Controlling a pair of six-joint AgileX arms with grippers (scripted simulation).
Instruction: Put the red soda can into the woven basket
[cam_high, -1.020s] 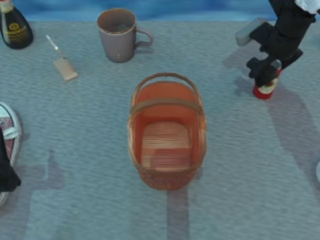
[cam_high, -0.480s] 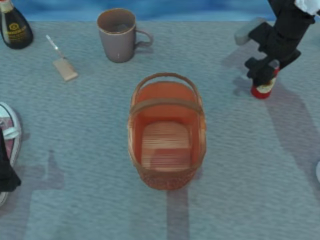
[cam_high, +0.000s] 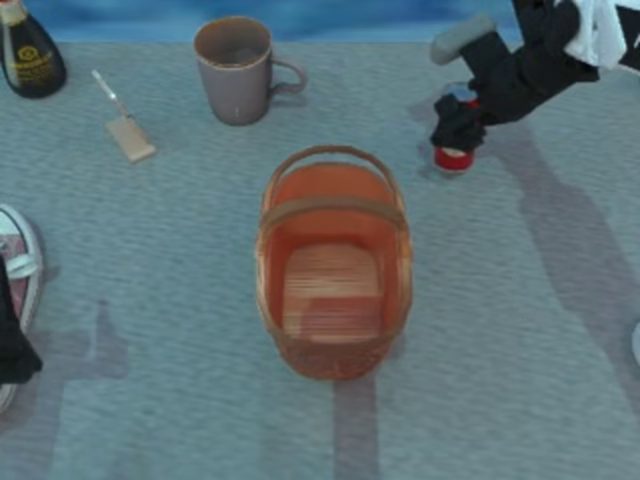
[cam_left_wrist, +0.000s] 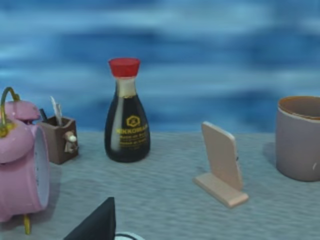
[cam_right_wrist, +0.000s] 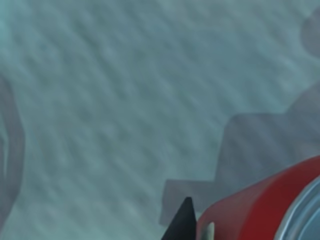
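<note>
Transport underway: right gripper (cam_high: 458, 128) and the red soda can (cam_high: 453, 158) now sit well to the left of their position half a second ago, when the can was out near the table's right side. Can is between the mug and the table's right edge, up and to the right of the woven basket (cam_high: 335, 345), still apart from its rim. Its shadow lies offset from its base, so I judge it lifted clear of the table rather than sliding. Fingers are closed on the can's upper part; the right wrist view shows the red wall and silvery top pressed close against one dark fingertip (cam_right_wrist: 181, 225).

Meaning for the task: grasp and lift look done, carry is partway. Remaining: bring the can over the basket opening, clear of the arched handle (cam_high: 333, 206), then release.

Left gripper (cam_high: 12, 350) parked at the table's left edge; I cannot tell how its fingers stand.

Count:
- red soda can: 1
- woven basket: 1, nothing inside
- grey-brown mug (cam_high: 236, 72): 1
- soy-sauce bottle (cam_left_wrist: 127, 112): 1
- beige phone stand (cam_left_wrist: 221, 164): 1
- pink alarm clock (cam_left_wrist: 20, 162): 1
- small brown holder (cam_left_wrist: 59, 138) with items in it: 1
- grey block (cam_high: 460, 37) near the right arm: 1, identity unclear
</note>
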